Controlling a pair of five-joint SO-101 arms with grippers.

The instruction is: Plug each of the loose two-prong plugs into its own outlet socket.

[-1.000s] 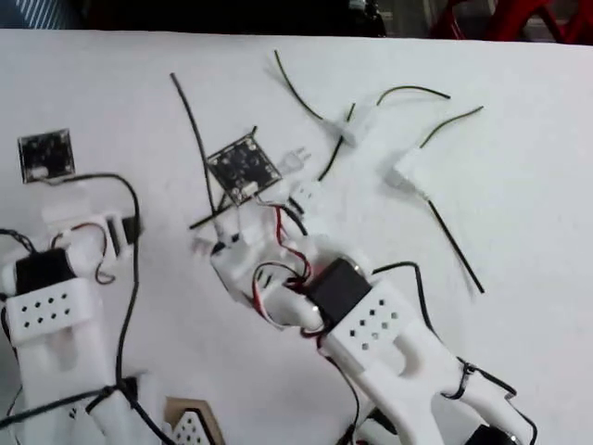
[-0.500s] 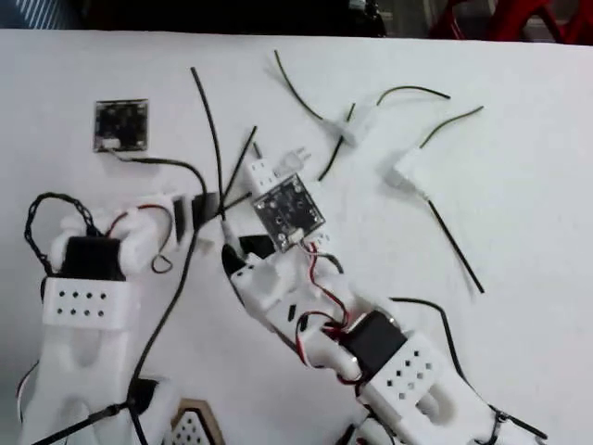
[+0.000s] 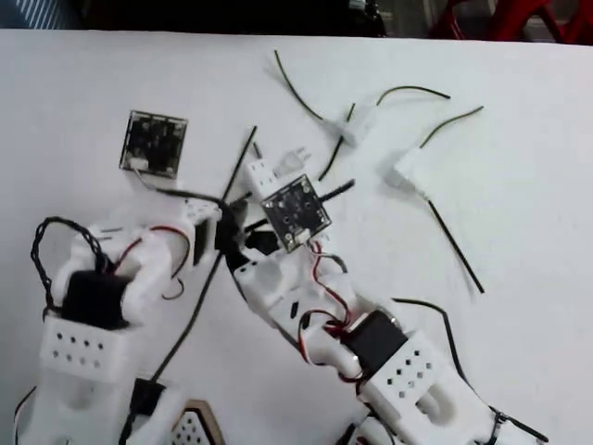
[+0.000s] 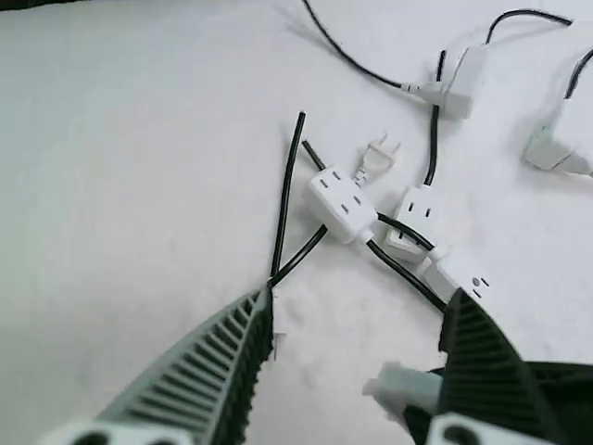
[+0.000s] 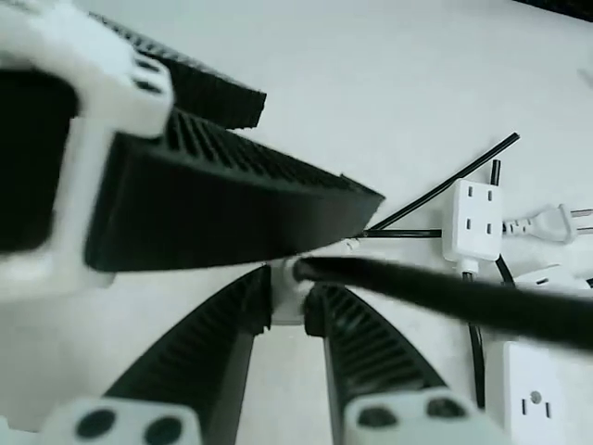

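Observation:
My right gripper is shut on a small white plug whose black cable trails off to the side. My left gripper stands open right beside it, and its dark fingers loom over the held plug. From above, both grippers meet near the table's middle, left gripper and right gripper. Just beyond lies a white outlet socket block with a loose two-prong plug beside it. Two more sockets lie close by.
Farther back on the white table lie other white plug and socket pieces with short black cables. A long black cable crosses between the arms. The left part of the table is bare.
My left arm has swung right toward the table's middle and now sits beside my right gripper. My right arm drew back toward the lower right a second ago, then held still.

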